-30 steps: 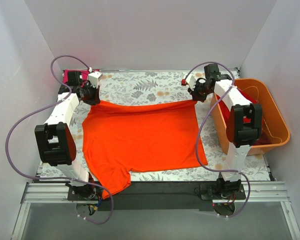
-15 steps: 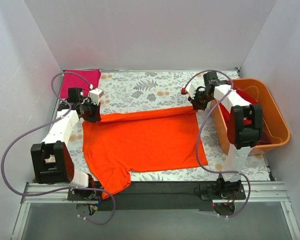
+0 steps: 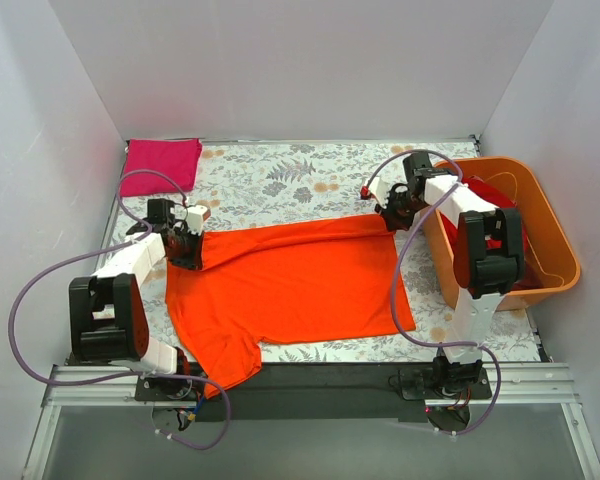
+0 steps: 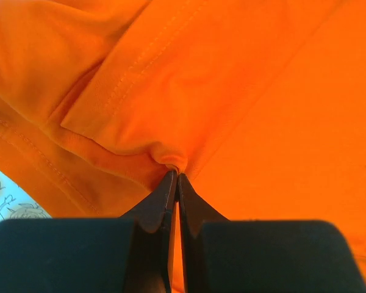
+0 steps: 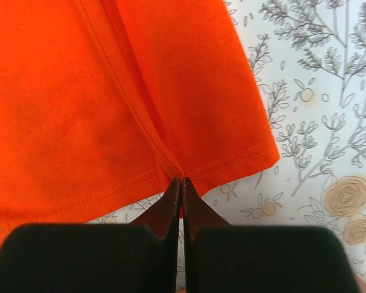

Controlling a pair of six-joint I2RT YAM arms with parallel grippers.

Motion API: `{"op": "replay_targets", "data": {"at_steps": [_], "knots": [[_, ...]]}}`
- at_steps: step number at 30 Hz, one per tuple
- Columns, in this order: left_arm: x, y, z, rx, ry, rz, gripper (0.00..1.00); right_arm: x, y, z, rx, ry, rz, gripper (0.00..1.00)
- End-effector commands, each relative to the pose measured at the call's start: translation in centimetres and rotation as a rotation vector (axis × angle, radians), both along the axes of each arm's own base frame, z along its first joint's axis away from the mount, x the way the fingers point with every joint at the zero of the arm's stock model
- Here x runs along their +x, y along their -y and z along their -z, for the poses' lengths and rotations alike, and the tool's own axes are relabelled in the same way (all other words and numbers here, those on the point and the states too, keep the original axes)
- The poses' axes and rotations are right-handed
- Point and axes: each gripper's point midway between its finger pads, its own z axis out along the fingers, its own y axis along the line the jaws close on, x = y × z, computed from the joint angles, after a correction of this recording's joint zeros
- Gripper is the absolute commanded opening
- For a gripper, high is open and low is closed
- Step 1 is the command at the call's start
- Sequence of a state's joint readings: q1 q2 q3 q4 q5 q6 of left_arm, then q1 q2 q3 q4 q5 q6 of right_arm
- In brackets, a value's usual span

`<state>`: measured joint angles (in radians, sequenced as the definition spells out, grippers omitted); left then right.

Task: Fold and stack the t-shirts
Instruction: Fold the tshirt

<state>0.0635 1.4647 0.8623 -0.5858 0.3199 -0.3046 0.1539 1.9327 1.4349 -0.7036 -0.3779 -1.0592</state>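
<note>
From above, the orange t-shirt (image 3: 290, 285) lies spread across the middle of the table (image 3: 280, 180), its far edge folded over (a pink t-shirt (image 3: 160, 165) sits in the far left corner). Left wrist: the left gripper (image 4: 175, 177) pinches a bunch of the orange cloth, jaws tight. Right wrist: the right gripper (image 5: 182, 182) is closed on its hem corner.

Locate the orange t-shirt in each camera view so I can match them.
Top external: orange t-shirt spread across the middle of the table, between both arms.
Left wrist: fills nearly the whole picture, bunched at the left gripper tips.
Right wrist: covers the upper left, its hemmed corner at the right gripper tips.
Shared landmark: the floral table cover, visible in all three.
</note>
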Motion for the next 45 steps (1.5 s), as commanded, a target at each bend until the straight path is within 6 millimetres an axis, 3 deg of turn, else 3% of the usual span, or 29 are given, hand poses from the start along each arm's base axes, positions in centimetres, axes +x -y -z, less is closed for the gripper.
{"op": "replay_targets", "data": {"at_steps": [1,6,11,16,20,28,30,31,32,34,36,39,41,45], "knots": [[1.5,-0.8,0.0,0.04,0.043,-0.017,0.0,-0.4,0.0,0.2,-0.03,0.012,-0.045,0.01],[2.5,-0.6,-1.2,0.029,0.072,0.008,0.0,0.4,0.2,-0.3,-0.045,0.03,-0.04,0.01],[3.8,-0.5,-4.4,0.028,0.137,0.021,0.0,1.5,0.3,-2.2,-0.053,0.088,-0.037,0.01],[3.3,-0.2,-5.1,0.021,0.126,0.037,0.0,1.1,0.5,-2.2,-0.057,0.084,-0.045,0.01],[2.4,-0.3,-4.3,0.029,0.107,0.051,0.0,0.1,0.8,-1.0,-0.07,0.051,-0.048,0.01],[0.1,-0.7,-0.4,0.053,0.026,0.062,0.0,-1.4,1.2,1.2,-0.097,-0.003,-0.078,0.01],[0.1,-0.8,0.0,0.059,0.004,0.06,0.1,-1.7,1.2,1.3,-0.106,-0.023,-0.08,0.06],[-0.4,-0.7,0.0,0.05,-0.024,0.064,0.16,-1.7,1.2,1.1,-0.106,-0.025,-0.08,0.12],[0.3,-0.7,-0.8,0.05,-0.01,0.064,0.26,-1.5,1.1,0.7,-0.104,-0.018,-0.083,0.25],[0.4,-0.3,-1.8,0.013,-0.01,0.077,0.32,-1.8,1.0,0.0,-0.097,-0.028,-0.087,0.35],[1.8,-0.2,-3.7,-0.012,0.038,0.076,0.34,-1.3,0.6,-1.6,-0.073,-0.001,-0.081,0.41],[3.7,0.1,-5.4,-0.052,0.069,0.051,0.34,-0.9,-0.1,-3.7,-0.042,0.028,-0.094,0.37],[4.2,0.4,-5.0,-0.083,0.035,0.036,0.34,-1.5,-0.6,-4.3,-0.028,0.008,-0.112,0.32],[5.9,0.3,-4.9,-0.092,0.019,0.014,0.36,-0.5,-2.2,-5.7,0.012,0.021,-0.108,0.32]]}}
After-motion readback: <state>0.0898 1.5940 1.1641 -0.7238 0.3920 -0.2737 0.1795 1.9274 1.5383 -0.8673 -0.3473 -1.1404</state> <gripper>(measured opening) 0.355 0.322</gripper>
